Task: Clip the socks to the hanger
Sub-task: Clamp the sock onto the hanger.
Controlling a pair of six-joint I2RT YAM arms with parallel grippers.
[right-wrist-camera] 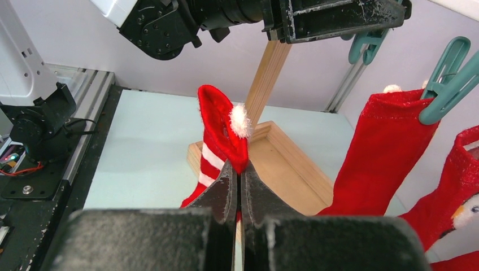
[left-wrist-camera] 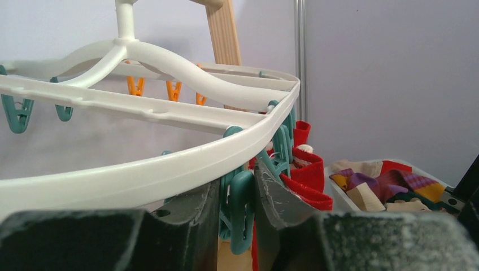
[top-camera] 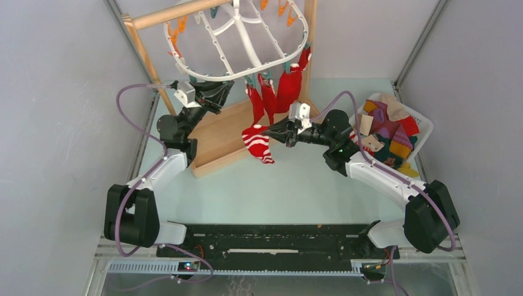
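The left hand [top-camera: 230, 87] sits narrow on a teal clothespin [left-wrist-camera: 242, 210] at the hanger's [left-wrist-camera: 141, 169] near rim; squeeze it fully open. The right hand [right-wrist-camera: 238, 176], clamped on the striped sock's [right-wrist-camera: 217, 121] cuff above the worktop's [top-camera: 296, 185] middle, should lift that cuff into the pin's mouth

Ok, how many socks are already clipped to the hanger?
3 at least: one red sock, a second and third beside it, on the hanger's near rim; red further right may be a fourth.
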